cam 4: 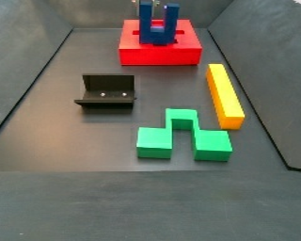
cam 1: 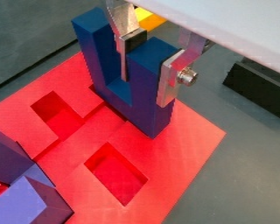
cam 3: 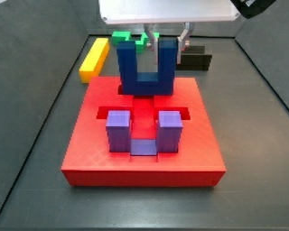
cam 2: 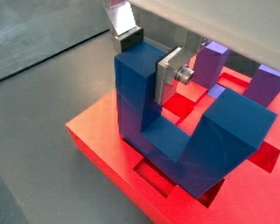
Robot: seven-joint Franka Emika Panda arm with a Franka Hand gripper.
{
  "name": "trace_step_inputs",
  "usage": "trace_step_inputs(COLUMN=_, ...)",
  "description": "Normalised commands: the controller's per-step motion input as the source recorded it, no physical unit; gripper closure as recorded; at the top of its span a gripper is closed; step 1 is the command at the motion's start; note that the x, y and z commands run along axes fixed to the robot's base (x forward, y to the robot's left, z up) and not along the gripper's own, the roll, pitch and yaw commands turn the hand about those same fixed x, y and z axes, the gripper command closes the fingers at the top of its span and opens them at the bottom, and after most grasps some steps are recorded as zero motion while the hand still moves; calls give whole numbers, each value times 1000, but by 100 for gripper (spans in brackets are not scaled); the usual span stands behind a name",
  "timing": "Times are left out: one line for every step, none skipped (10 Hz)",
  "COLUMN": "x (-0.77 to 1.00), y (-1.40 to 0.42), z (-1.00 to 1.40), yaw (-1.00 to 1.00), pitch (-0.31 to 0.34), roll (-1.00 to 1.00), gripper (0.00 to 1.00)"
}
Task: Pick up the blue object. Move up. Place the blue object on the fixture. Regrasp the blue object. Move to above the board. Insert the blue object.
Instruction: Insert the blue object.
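The blue object (cam 3: 148, 71) was held legs-up over the board (cam 3: 144, 135), one leg clamped by the gripper (cam 1: 150, 63). Slight misalignment could jam it on the recess edge.

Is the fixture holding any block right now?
No, the fixture stands bare; the gripper holds the blue object at the board.

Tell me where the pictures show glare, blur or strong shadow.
In a side view, pale glare lies on the grey floor. In a wrist view, the dark blue plastic arch block, clamped in the hand, looks sharp. In a side view, the thick red square board is evenly lit.
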Motion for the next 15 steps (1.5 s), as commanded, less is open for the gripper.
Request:
trace_step_inputs(x=-34, y=0, z=-37, yaw=-97, pitch=0, roll=0, gripper=100)
trace_step_inputs(x=-109, y=0, z=-120, yaw=0, pitch=0, roll=-26, gripper=100)
trace_step_inputs(x=-197, y=0, z=-131, yaw=0, pitch=-24, roll=-49, gripper=100)
trace_step_inputs(x=-257, y=0, z=0, yaw=0, pitch=-49, roll=-114, gripper=100)
trace_step_inputs(x=-180, y=0, z=0, yaw=0, pitch=-87, roll=-160, gripper=100)
trace_step_inputs(x=-71, y=0, z=-6, yaw=20, pitch=-93, roll=-114, gripper=100)
trace_step_inputs(x=0, y=0, z=-146, yaw=91, pitch=-79, roll=-74, gripper=100)
trace_step_inputs(x=63, y=23, z=-211, yaw=151, pitch=-39, roll=-56, gripper=100)
trace_step_inputs(x=160, y=51, z=-229, yaw=169, pitch=-20, roll=-37, gripper=100)
trace_step_inputs(x=109, y=60, z=-251, yaw=163, pitch=-11, roll=-19, gripper=100)
trace_step_inputs(x=34, y=34, z=-243, yaw=149, pitch=-10, roll=-21, gripper=100)
trace_step_inputs(x=0, y=0, z=-403, yaw=94, pitch=-23, roll=0, gripper=100)
trace_step_inputs(x=-69, y=0, z=-834, yaw=17, pitch=-83, roll=64, gripper=100)
trace_step_inputs(x=-91, y=-17, z=-931, yaw=26, pitch=-101, roll=117, gripper=100)
trace_step_inputs(x=-86, y=-66, z=-871, yaw=29, pitch=-81, roll=164, gripper=100)
